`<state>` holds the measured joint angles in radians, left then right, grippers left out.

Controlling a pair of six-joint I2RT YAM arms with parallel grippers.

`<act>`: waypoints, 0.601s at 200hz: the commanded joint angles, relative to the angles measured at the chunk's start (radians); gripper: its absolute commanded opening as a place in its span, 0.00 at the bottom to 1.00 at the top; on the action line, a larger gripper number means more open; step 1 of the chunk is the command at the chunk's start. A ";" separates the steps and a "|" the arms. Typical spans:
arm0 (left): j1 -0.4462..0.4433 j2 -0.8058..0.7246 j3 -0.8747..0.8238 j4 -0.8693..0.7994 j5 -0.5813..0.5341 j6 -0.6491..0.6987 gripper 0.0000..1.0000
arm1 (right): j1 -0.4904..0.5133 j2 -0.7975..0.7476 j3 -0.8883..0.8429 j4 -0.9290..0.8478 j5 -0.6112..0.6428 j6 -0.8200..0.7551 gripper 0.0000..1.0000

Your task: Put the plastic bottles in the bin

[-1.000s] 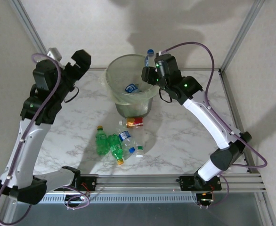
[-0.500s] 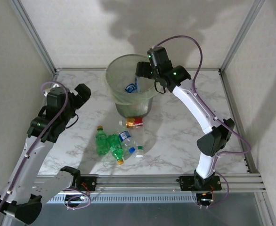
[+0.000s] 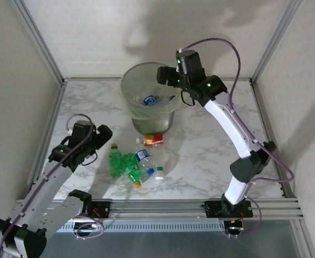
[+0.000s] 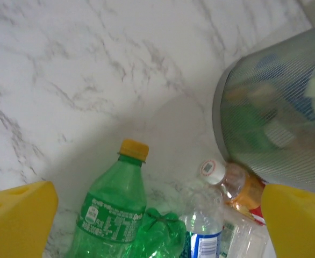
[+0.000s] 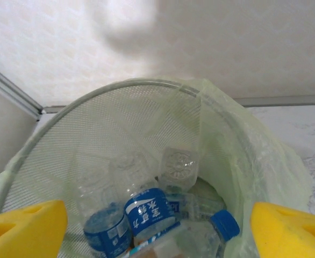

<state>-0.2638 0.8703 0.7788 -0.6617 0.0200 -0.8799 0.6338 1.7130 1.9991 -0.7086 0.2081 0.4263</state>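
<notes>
The bin (image 3: 126,90) stands at the back centre, a grey mesh can with a pale green liner. Several clear blue-labelled bottles (image 3: 152,100) lie inside it. My right gripper (image 3: 165,78) hangs open over its right rim, with the blue-labelled bottle (image 5: 147,209) and a blue-capped one (image 5: 224,224) below the gripper (image 5: 157,226). On the table in front lie a green yellow-capped bottle (image 3: 115,161), a crushed green one (image 3: 130,166), a blue-labelled one (image 3: 143,157) and a red-labelled one (image 3: 153,140). My left gripper (image 3: 99,145) is open just left of the green bottle (image 4: 114,209), holding nothing.
The bin's mesh wall (image 4: 276,123) rises right behind the white-capped red-labelled bottle (image 4: 235,185). Marble table (image 3: 211,145) stretches to the right of the pile. Metal frame posts and a rail (image 3: 200,207) edge the table.
My right gripper opened over the bin and its blue-capped bottle dropped in. My left arm swung from the back left down toward the bottles on the table.
</notes>
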 commanded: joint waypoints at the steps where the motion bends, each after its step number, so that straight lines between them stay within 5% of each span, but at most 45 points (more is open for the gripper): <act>1: 0.006 0.014 -0.039 0.052 0.095 -0.012 0.92 | 0.022 -0.113 -0.079 0.086 -0.052 -0.011 0.89; 55: -0.027 0.121 -0.120 0.089 0.172 0.014 0.81 | 0.084 -0.205 -0.167 0.099 -0.035 -0.014 0.88; 120: -0.058 0.225 -0.139 0.098 0.131 0.050 0.87 | 0.122 -0.279 -0.287 0.133 -0.026 0.045 0.88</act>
<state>-0.3111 1.0626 0.6704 -0.5922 0.1543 -0.8524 0.7380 1.4620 1.7214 -0.6018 0.1635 0.4465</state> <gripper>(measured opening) 0.872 0.879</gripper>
